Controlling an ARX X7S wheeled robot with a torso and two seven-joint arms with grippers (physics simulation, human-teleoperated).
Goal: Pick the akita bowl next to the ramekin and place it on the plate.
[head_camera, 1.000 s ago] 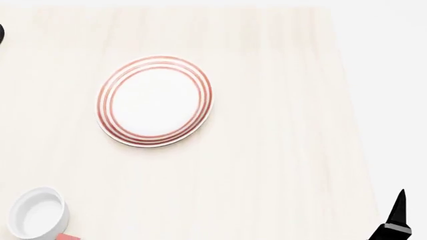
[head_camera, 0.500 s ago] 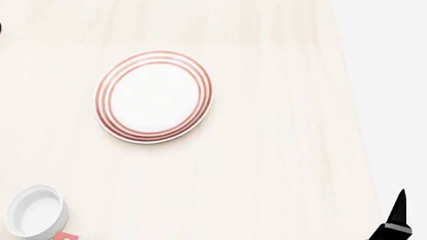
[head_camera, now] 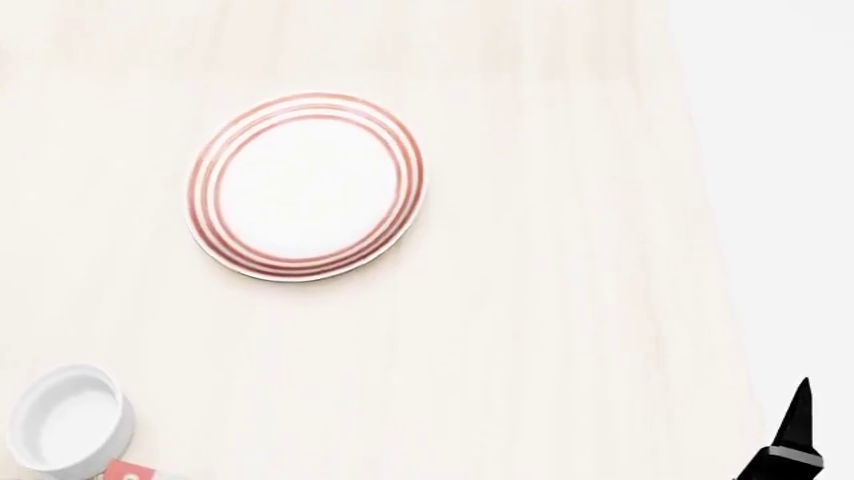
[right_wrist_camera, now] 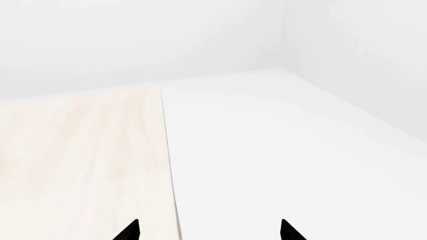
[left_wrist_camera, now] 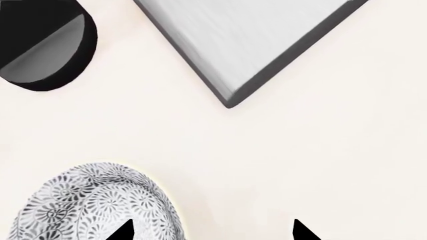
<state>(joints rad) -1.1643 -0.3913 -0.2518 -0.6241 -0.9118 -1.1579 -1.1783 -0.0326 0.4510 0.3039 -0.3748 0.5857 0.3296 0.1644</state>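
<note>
In the head view, the plate (head_camera: 307, 186) lies flat on the pale wooden table (head_camera: 534, 300), nothing on it. The ramekin (head_camera: 67, 431) stands near the table's near left corner, well apart from the plate, and a small red-and-white thing (head_camera: 128, 470) touches or nearly touches its near side; too little of it shows to say what it is. One dark fingertip of the right gripper (head_camera: 795, 432) rises at the lower right corner, over the white floor beside the table edge.

In the left wrist view, the akita bowl (left_wrist_camera: 93, 205) sits on the table with one fingertip of the left gripper (left_wrist_camera: 210, 232) in front of its side; the two tips stand wide apart and hold nothing. A grey board with dark edges (left_wrist_camera: 253, 40) and a black round object (left_wrist_camera: 47, 45) lie further off.

In the right wrist view, the right gripper (right_wrist_camera: 208, 231) shows two tips well apart, empty, above the line where the table (right_wrist_camera: 80, 150) meets the white floor (right_wrist_camera: 300, 160).
</note>
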